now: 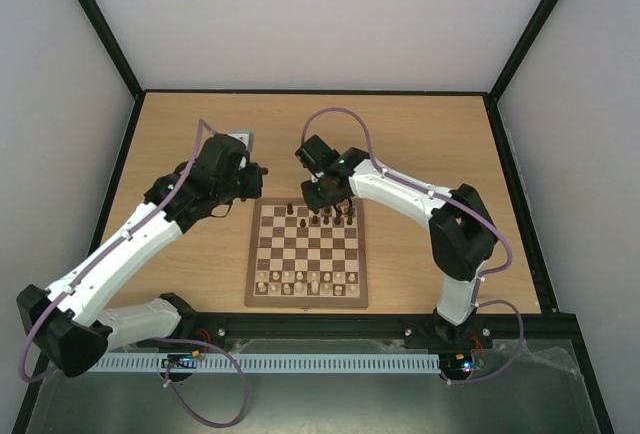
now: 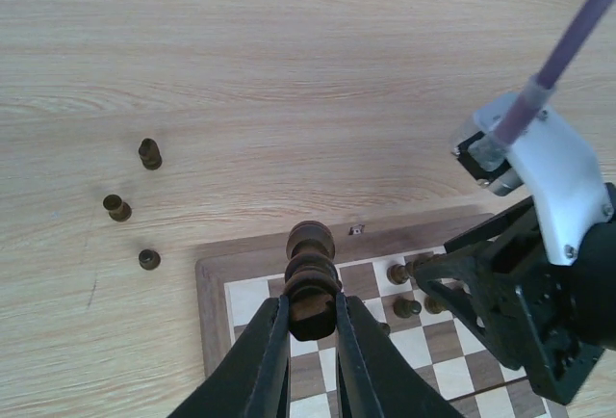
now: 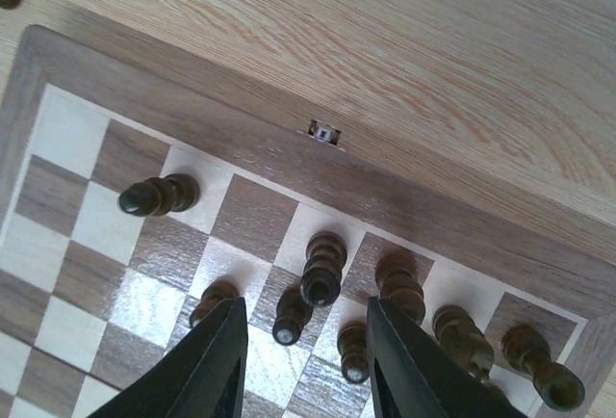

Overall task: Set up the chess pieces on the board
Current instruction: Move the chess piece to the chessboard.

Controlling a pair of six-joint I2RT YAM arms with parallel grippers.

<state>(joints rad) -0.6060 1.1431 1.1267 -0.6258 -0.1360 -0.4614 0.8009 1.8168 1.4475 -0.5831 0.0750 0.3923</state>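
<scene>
Only left-wrist: chess piece (image 2: 310,278) in pincer (image 2: 312,314)

Light wood tabletop (image 1: 430,144) is filling the enclosure floor, its grain showing plainly in both wrist views. Pale cream chessmen (image 1: 305,284) are standing in rows toward the near side. Small dark chessmen are standing on the tabletop, left of the board. White walls (image 1: 320,14) and black frame posts (image 1: 100,26) are enclosing the area. White slotted strip (image 1: 330,363) is running along the near edge
</scene>
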